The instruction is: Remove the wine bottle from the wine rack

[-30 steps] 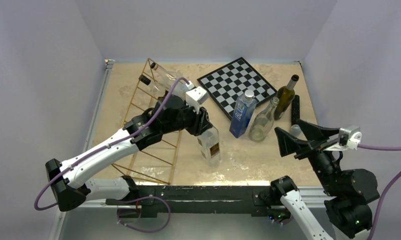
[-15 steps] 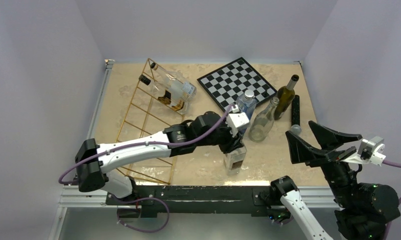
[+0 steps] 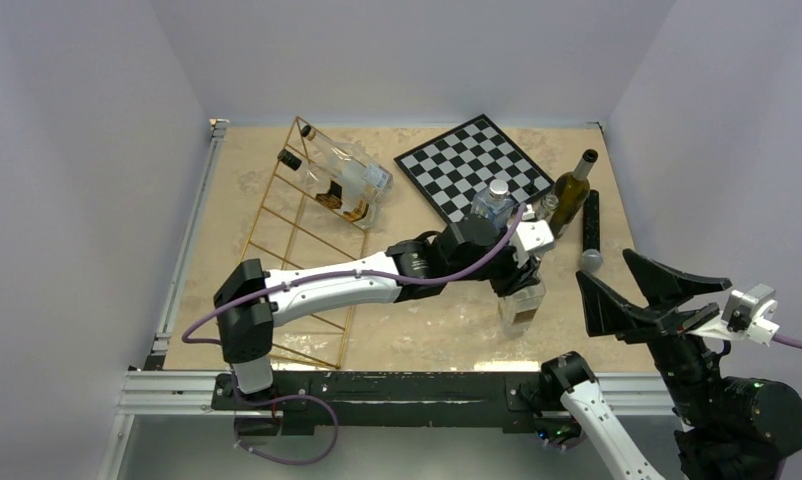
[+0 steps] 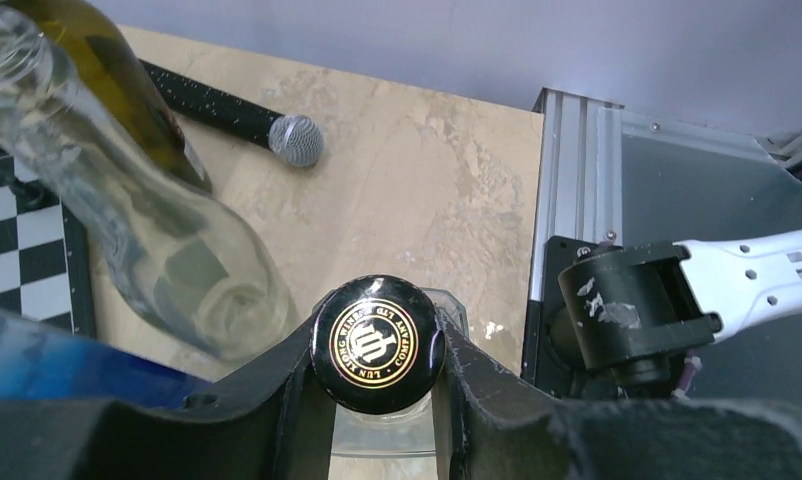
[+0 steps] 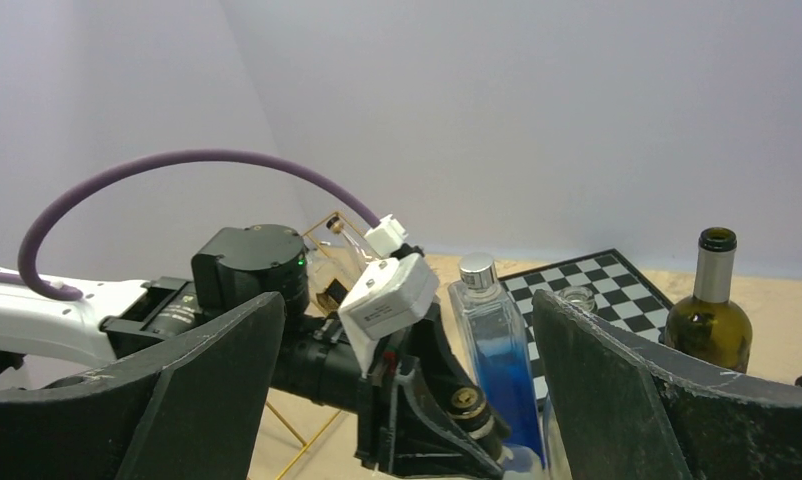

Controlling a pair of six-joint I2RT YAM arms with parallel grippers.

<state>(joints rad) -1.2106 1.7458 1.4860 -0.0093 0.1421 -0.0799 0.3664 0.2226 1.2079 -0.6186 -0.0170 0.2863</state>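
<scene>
The wine bottle [image 3: 523, 305] is a clear square bottle with a black, gold-lettered cap [image 4: 377, 343]. It stands upright near the table's front right, well away from the wine rack [image 3: 295, 235]. My left gripper [image 3: 518, 277] is shut on its neck just below the cap, from the side. Whether its base touches the table I cannot tell. The gold wire rack lies at the left, with two clear bottles [image 3: 343, 180] resting across its far end. At the right edge my right gripper [image 3: 645, 287] is wide open and holds nothing; its view faces the left gripper and the cap [image 5: 464, 400].
Just behind the held bottle stand a blue bottle [image 3: 490, 203], a clear round bottle [image 4: 167, 260] and a dark green bottle [image 3: 573, 188]. A black microphone [image 3: 589, 235] lies at the right. A chessboard [image 3: 472, 165] lies at the back. The table's metal rail [image 4: 577, 200] is close.
My left arm has carried the bottle to the right, from beside the rack to the front of the standing bottles. The right gripper has drawn back slightly to the right, still open.
</scene>
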